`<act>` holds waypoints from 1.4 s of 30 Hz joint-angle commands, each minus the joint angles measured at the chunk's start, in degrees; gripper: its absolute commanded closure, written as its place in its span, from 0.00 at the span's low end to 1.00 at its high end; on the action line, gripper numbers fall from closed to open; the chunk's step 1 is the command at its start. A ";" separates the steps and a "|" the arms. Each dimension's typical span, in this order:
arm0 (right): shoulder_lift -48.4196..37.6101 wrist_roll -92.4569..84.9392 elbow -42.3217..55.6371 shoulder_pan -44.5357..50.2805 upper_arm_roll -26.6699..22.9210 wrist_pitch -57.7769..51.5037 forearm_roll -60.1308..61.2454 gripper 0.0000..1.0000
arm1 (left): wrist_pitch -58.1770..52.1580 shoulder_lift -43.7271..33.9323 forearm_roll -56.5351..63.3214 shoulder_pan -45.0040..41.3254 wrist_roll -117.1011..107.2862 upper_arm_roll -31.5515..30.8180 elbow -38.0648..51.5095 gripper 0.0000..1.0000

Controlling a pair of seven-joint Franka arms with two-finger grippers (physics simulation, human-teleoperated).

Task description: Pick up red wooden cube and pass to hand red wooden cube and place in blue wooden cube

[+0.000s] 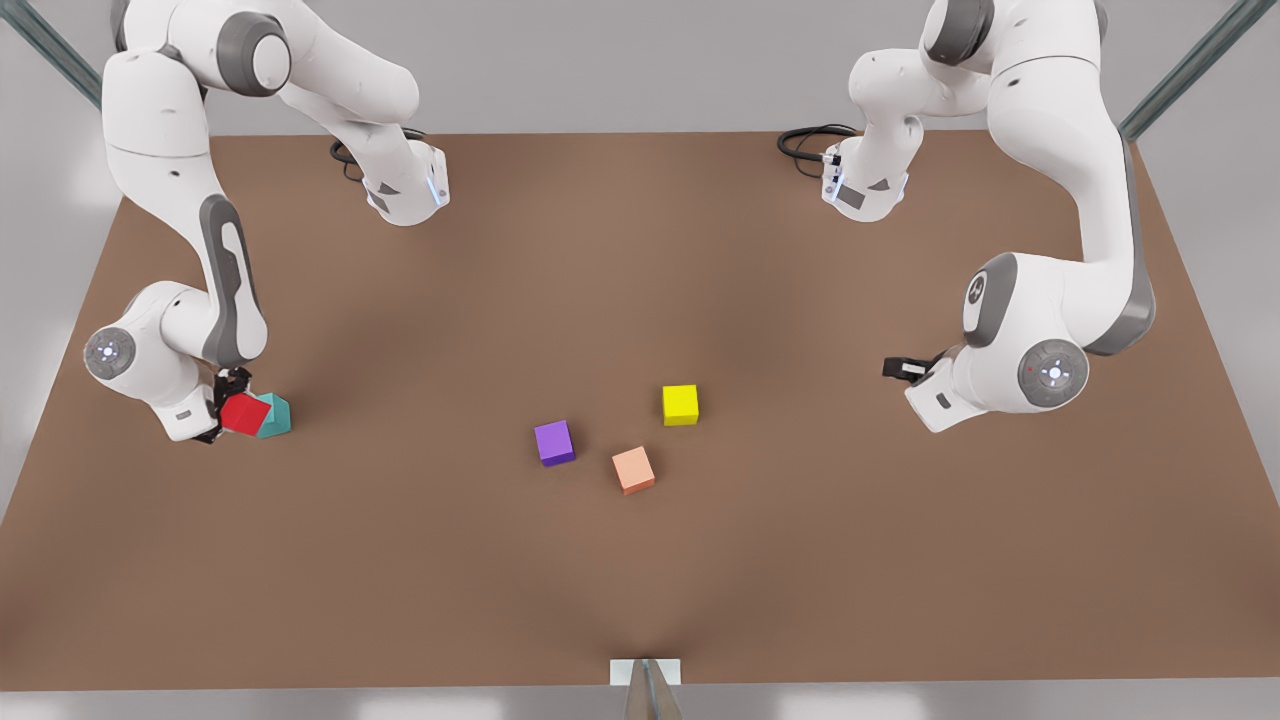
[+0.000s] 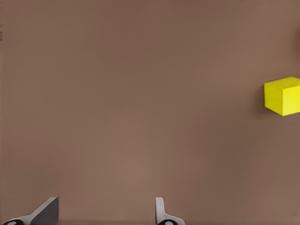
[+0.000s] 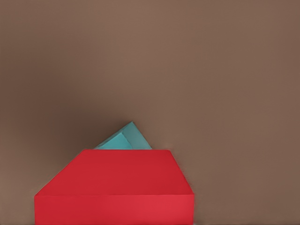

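Placement stage: right end effector (image 1: 228, 410), at the front view's left, is clamped on the red wooden cube (image 1: 245, 414), tilted and touching the blue wooden cube (image 1: 275, 416) just beyond it on the desk (image 1: 640, 560). Left end effector (image 2: 105, 211) waits with fingers apart, empty, near the yellow cube (image 2: 283, 96). No legible markings.

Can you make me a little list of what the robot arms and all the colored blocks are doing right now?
right pincer: at the front view's left, shut on the red wooden cube, carrying it tilted
blue wooden cube: on the table, right beside the red one, partly behind it in the right wrist view
left pincer: at the front view's right, open, holding nothing, waiting
yellow cube: mid-table, alone
purple cube: mid-table, alone
salmon cube: nearest the camera, alone
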 commanded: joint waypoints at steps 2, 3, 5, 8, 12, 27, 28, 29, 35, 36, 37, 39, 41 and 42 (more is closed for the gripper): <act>0.04 6.30 -0.61 -0.16 0.04 2.49 0.03 0.47 | -0.06 -0.06 -0.07 -0.25 -2.77 -0.01 0.02 0.00; 0.04 6.39 -0.88 -0.16 0.04 2.49 0.03 0.47 | 0.03 0.03 -0.16 -0.25 -2.77 -0.01 0.02 0.00; -0.05 6.48 -1.41 -0.16 0.04 2.40 0.30 0.10 | 0.12 0.64 0.02 0.01 -2.77 -0.01 0.02 0.00; -0.05 6.39 -1.41 -0.16 0.04 1.96 0.47 0.00 | 2.05 0.82 -0.16 0.28 -2.77 -0.01 -0.06 0.00; -0.40 6.57 -1.32 -0.07 0.21 1.00 0.56 0.00 | 1.96 0.82 -0.16 0.19 -2.77 -0.01 -0.06 0.00; -8.84 7.71 3.60 1.60 0.74 -16.23 3.28 0.00 | 1.87 1.44 -0.16 -0.34 -4.88 -0.01 -0.06 0.00; -9.36 7.80 5.62 2.12 0.74 -19.74 5.74 0.00 | 1.87 1.44 -0.16 -0.34 -4.88 -0.01 -0.06 0.00; -9.54 8.06 7.82 2.82 0.83 -23.35 6.63 0.00 | 1.87 1.44 -0.16 -0.34 -4.88 -0.01 -0.06 0.00; 6.53 80.99 37.16 13.72 0.74 -40.65 13.13 0.00 | 1.61 1.35 -0.07 -0.34 -4.88 -0.01 0.02 0.00; 9.27 85.84 46.75 14.51 0.74 -48.83 12.69 0.00 | 1.61 1.35 -0.07 -0.34 -4.88 -0.01 0.02 0.00; 6.82 85.84 47.20 16.71 0.65 -50.51 10.50 0.00 | 1.61 1.35 -0.07 -0.34 -4.88 -0.01 -0.06 0.00; -0.66 89.44 47.02 19.26 0.65 -55.87 8.30 0.00 | 1.70 1.44 -0.07 -0.34 -4.88 -0.01 -0.06 0.00; -11.47 90.33 34.99 19.53 0.65 -51.40 7.33 0.00 | 1.70 1.52 -0.07 -0.43 -4.88 -0.01 -0.06 0.00; -11.48 89.98 35.07 19.35 0.56 -51.65 6.36 0.00 | 1.70 1.61 -0.07 -0.43 -4.88 -0.01 -0.06 0.00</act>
